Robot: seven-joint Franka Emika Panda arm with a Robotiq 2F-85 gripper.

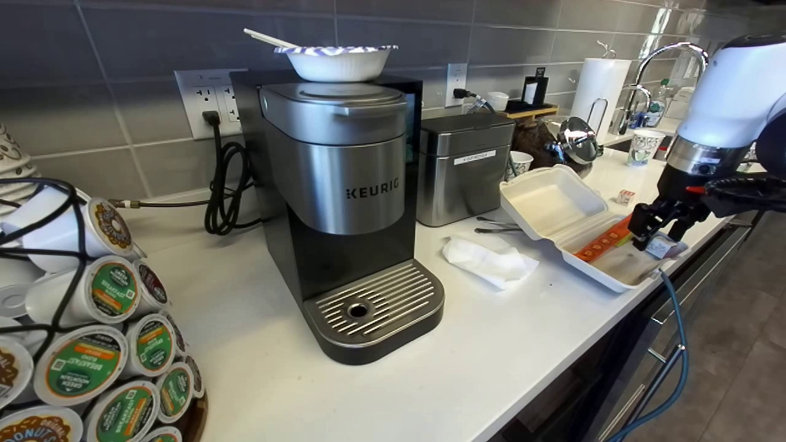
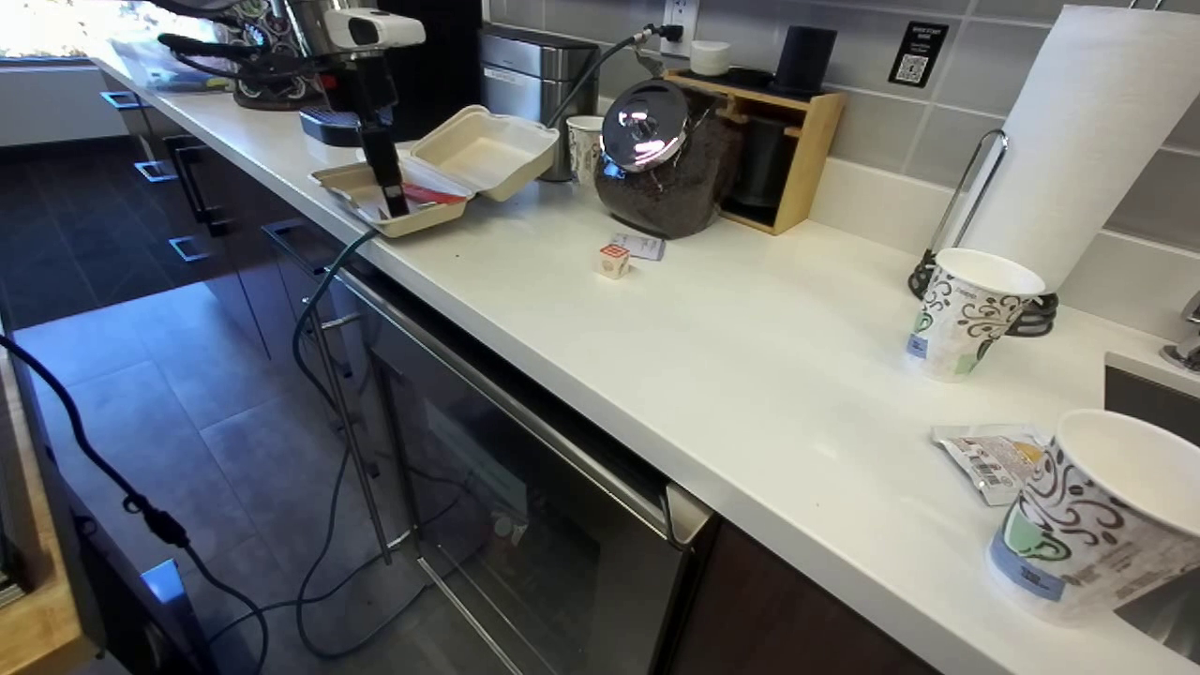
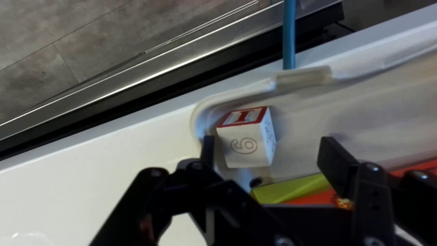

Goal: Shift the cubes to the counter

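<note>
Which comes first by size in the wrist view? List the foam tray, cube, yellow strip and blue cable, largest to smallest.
1. Foam tray
2. Cube
3. Yellow strip
4. Blue cable, by visible area; the picture edge cuts off the cable.

glossy counter [image 2: 750, 356], matt foam tray [image 1: 556, 205], brushed-metal coffee maker [image 1: 338, 202]

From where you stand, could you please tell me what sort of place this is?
Probably a kitchenette, perhaps an office one, given the silver and black Keurig coffee maker, round white plastic coffee pods and curved chrome faucet.
</note>
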